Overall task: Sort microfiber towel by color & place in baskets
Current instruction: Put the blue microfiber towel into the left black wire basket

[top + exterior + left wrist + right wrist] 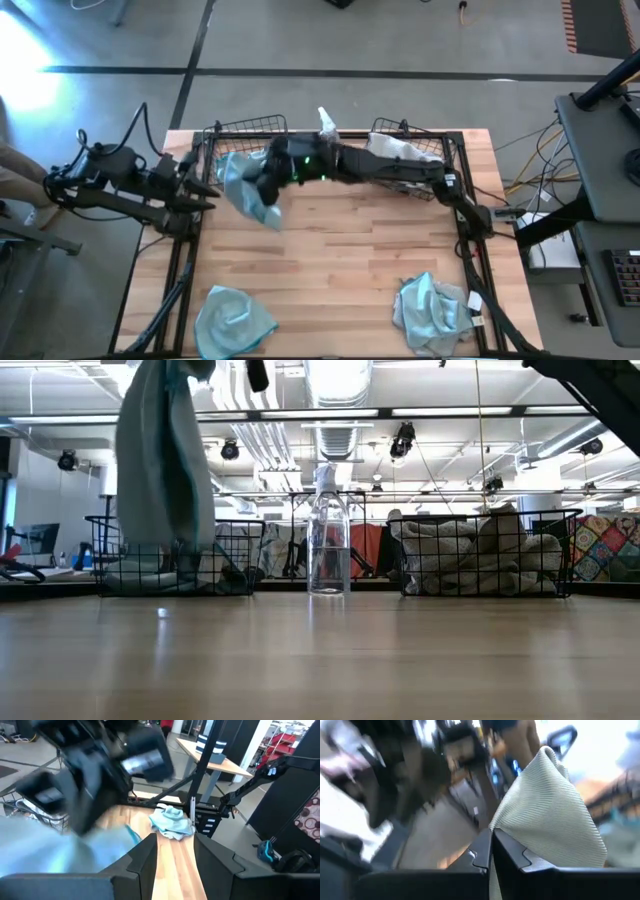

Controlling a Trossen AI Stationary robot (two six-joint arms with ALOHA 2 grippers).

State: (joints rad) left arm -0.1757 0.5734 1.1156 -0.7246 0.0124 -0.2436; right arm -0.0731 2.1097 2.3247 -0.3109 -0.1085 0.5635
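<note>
My right gripper (264, 188) reaches across the table to the near edge of the left basket (240, 135) and is shut on a light teal towel (250, 198). In the low view that towel (160, 460) hangs as a long drape in front of the left basket (175, 555), which holds teal cloths. The right basket (410, 155) holds pale grey-white cloths. Two more teal towels lie on the table near its near edge, one on the left (232, 320) and one on the right (428, 305). My left gripper (175, 857) is open and waits at the table's left edge (197, 185). My right gripper pinches the towel between its two shut fingers (482, 852). A bunched fold of ribbed cloth (547, 810) bulges out just past the fingertips. The towel hangs slack below the gripper. Whether its lower end (170, 565) touches the basket or the table, I cannot tell.
A clear spray bottle (327, 125) stands upright between the two baskets at the far edge, also seen in the low view (328, 540). Bare wooden table (350, 250) lies between the baskets and the two lying towels. Dark frame posts stand at the table's left and right sides.
</note>
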